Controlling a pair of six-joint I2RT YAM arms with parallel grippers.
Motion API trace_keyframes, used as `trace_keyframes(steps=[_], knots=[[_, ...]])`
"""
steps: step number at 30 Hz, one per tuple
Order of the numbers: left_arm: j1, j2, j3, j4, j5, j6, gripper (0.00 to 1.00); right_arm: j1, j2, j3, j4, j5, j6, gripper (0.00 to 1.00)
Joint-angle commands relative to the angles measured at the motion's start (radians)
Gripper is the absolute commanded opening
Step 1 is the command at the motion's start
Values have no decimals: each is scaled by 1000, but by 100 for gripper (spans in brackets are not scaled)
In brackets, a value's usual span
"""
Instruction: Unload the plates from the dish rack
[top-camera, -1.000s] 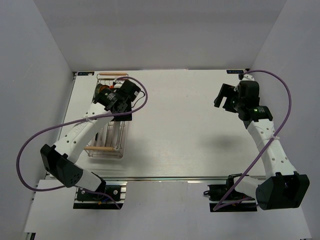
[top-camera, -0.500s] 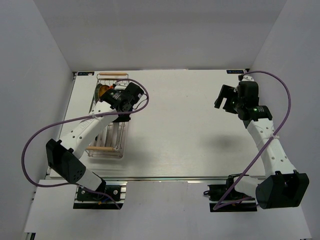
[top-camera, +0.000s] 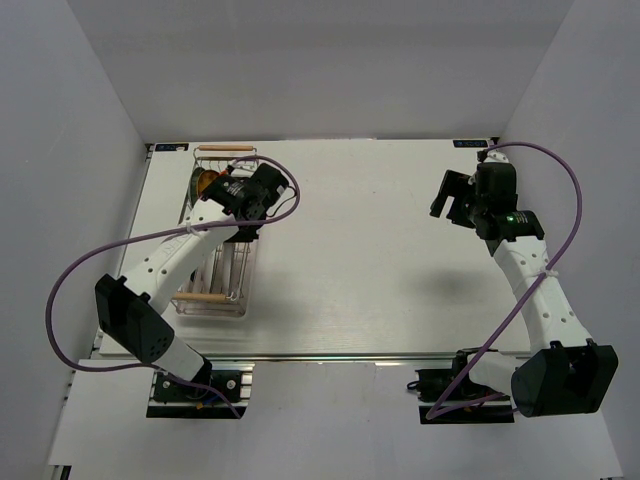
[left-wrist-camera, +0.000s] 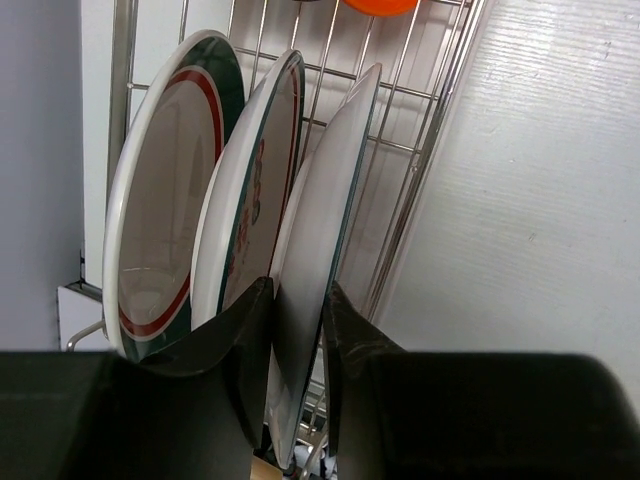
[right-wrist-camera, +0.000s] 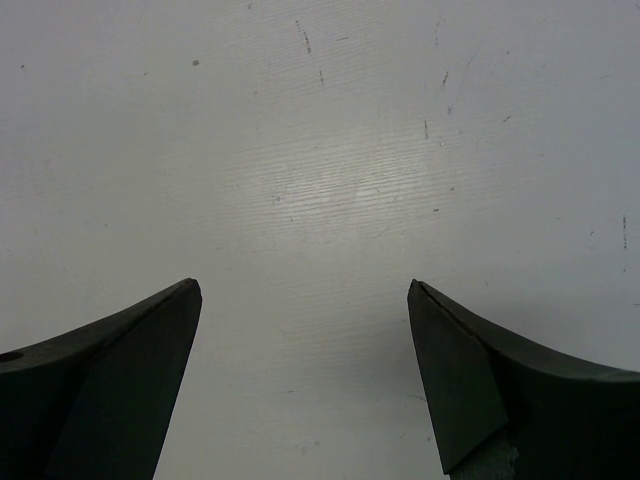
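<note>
The dish rack (top-camera: 213, 278) stands at the table's left, a wooden handle at each end. In the left wrist view three large white plates stand upright in its wires (left-wrist-camera: 432, 150): two with green-red rims (left-wrist-camera: 160, 200) (left-wrist-camera: 252, 190) and a third (left-wrist-camera: 330, 180) seen edge-on. My left gripper (left-wrist-camera: 297, 288) is shut on the rim of that third plate, one finger on each face. From above it (top-camera: 232, 194) sits over the rack's far half. A small orange plate (left-wrist-camera: 380, 5) stands further along the rack. My right gripper (right-wrist-camera: 304, 290) is open and empty above bare table, at the far right from above (top-camera: 447, 196).
The white table (top-camera: 360, 250) is walled at the back and on both sides. The rack's near wooden handle (top-camera: 200, 296) lies toward the front edge. The left arm's purple cable (top-camera: 60, 300) loops out over the left side.
My left gripper has shifted slightly right and toward the back over the rack. The right arm has not moved.
</note>
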Motion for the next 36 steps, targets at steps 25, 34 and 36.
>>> trace_keyframes(steps=[25,34,36], knots=[[-2,-38,147,-47,14,57,0,-3,-2,54,-15,23,6,89],[-2,-81,202,-42,42,81,0,0,14,63,-21,13,6,89],[-2,-94,219,-27,54,87,0,-3,14,65,-21,11,6,89]])
